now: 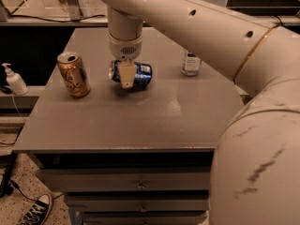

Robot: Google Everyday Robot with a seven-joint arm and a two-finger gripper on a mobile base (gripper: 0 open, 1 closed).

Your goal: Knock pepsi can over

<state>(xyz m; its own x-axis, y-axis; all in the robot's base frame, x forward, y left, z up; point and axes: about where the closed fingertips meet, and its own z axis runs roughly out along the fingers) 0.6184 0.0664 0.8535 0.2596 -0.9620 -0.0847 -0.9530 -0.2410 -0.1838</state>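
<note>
The pepsi can (140,74), dark blue with light markings, lies on its side on the grey table (140,121), its silver top pointing left. My gripper (125,76) hangs straight down from the arm right over the can's left part. One pale finger (126,75) shows in front of the can and covers part of it.
An orange-gold can (73,74) stands upright to the left of the pepsi can. A clear plastic bottle (191,63) stands behind and to the right, partly hidden by my arm. A white pump bottle (14,79) sits on a ledge beyond the table's left edge. Drawers run below the front edge.
</note>
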